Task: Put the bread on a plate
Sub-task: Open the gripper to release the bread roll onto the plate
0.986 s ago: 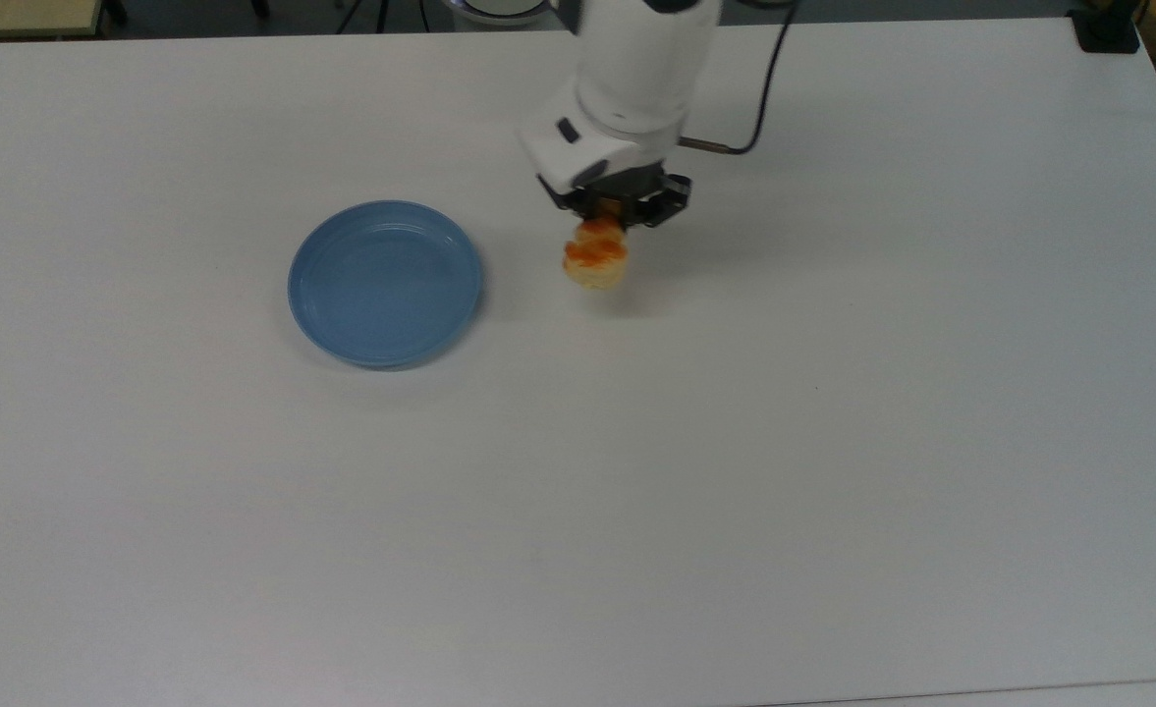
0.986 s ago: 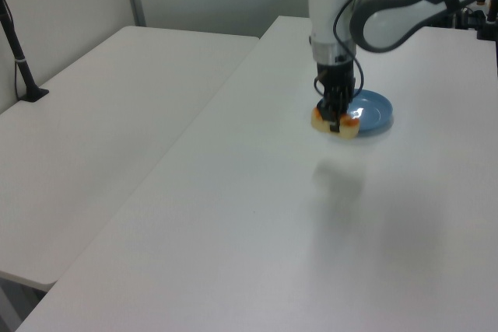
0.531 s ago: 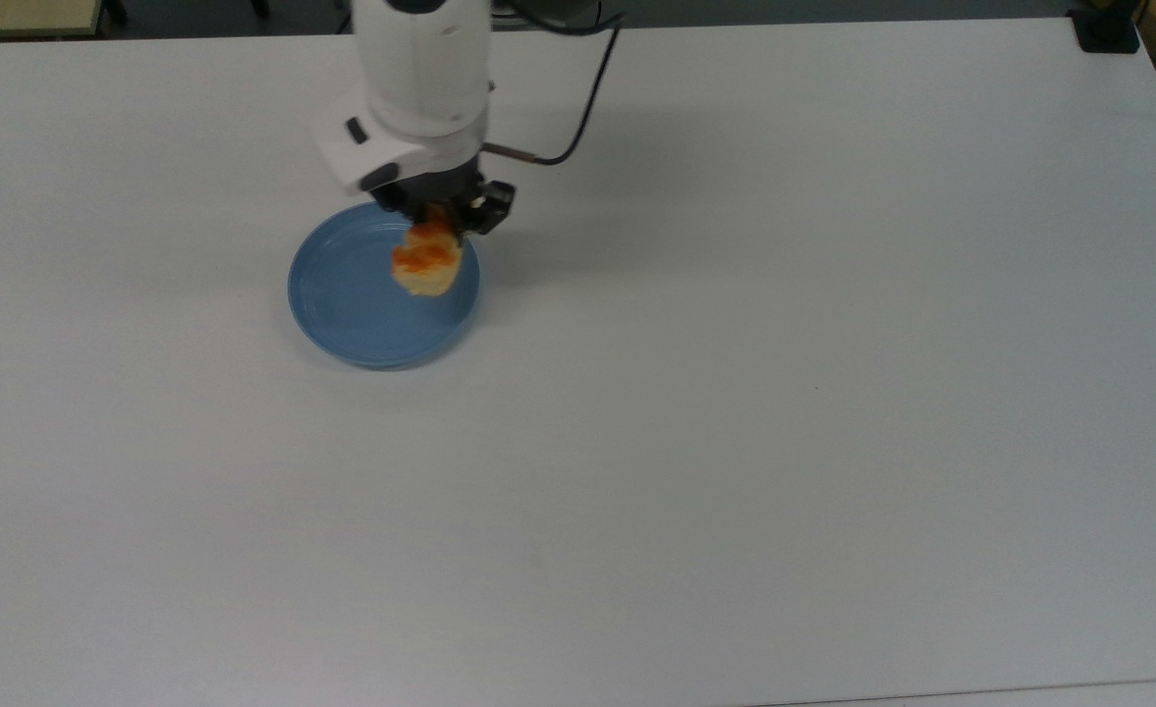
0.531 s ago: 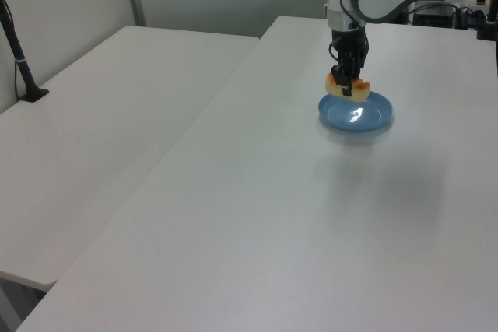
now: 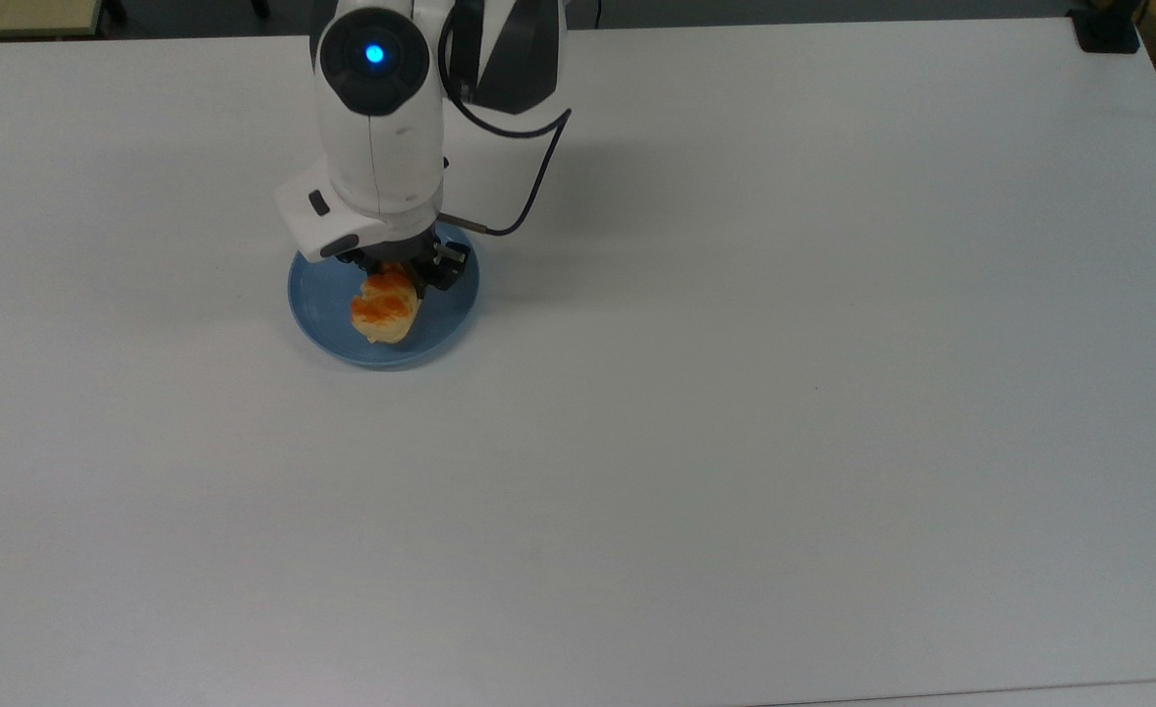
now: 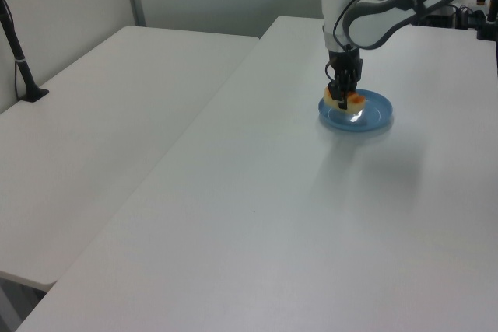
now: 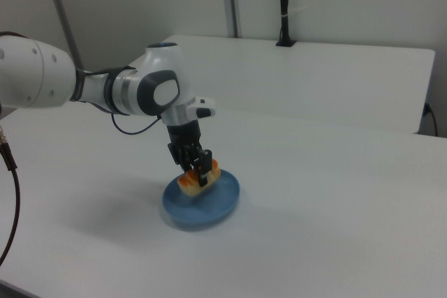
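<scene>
Since the frame one second ago, the arm has carried the bread (image 5: 382,309) from a position over the bare worktop (image 5: 735,393), on the top view's right of the plate (image 5: 314,300), to a position over the plate; since half a second ago it has also come lower and shifted toward the plate's centre.

The gripper (image 5: 393,278) points straight down over the plate, and its jaws are opening to release the bread. In the right view, the bread (image 7: 199,174) sits low over the plate (image 7: 218,204), inside the rim line; whether its underside touches the plate surface cannot be told. In the left view, the bread (image 6: 354,100) lies over the far half of the plate (image 6: 366,120), with the gripper (image 6: 341,101) opening around it.

The plate rests flat on the white worktop. A black cable (image 5: 528,191) loops from the wrist on the top view's right of the arm. A second white table (image 6: 93,130) stands on the left view's left.
</scene>
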You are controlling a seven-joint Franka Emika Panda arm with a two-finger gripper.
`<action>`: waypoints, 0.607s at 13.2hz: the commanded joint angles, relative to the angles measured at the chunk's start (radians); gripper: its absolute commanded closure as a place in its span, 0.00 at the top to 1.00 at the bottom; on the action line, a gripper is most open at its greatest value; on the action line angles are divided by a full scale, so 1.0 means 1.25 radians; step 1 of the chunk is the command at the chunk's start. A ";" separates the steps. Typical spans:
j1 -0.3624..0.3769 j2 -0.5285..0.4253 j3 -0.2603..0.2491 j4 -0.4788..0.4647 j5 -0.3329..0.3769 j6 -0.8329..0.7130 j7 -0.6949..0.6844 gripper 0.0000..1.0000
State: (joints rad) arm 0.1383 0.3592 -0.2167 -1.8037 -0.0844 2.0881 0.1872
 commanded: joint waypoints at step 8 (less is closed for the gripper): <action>0.005 -0.087 -0.012 0.000 -0.001 -0.077 0.007 1.00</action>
State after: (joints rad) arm 0.1343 0.3533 -0.2359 -1.7921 -0.0849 2.0809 0.1874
